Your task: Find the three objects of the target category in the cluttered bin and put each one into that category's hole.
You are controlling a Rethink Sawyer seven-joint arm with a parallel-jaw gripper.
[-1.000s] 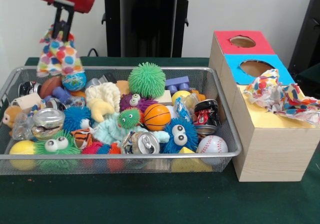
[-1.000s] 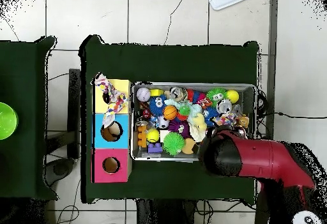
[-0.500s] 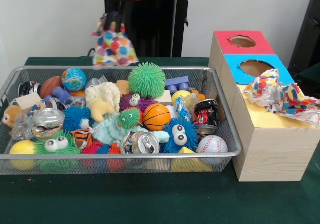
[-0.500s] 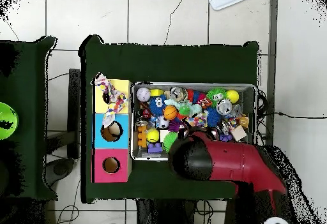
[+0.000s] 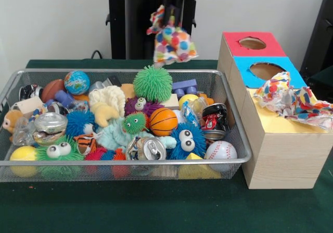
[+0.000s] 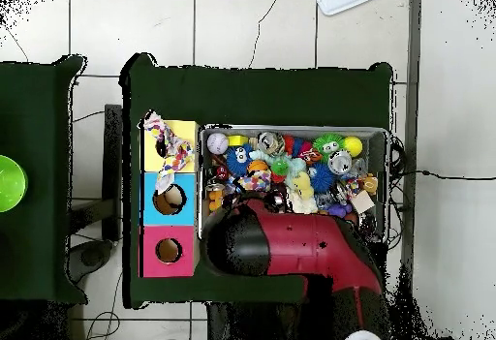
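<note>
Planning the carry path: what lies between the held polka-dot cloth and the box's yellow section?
In the front view, the bin's right end and the box's red and blue sections lie between.

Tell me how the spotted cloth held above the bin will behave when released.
The spotted cloth hangs bunched and drooping from the claw, so it is probably floppy and light. It would likely crumple where it lands, not roll.

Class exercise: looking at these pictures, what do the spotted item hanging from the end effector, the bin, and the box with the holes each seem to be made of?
Spotted item: likely thin paper or soft fabric with a matt finish, since it crumples and droops from the end effector.
Bin: metal wire mesh with a silvery sheen; the contents show through it.
Box: looks like pale wood or wood-look board, with grain lines on its sides and matt coloured panels on top.
</note>
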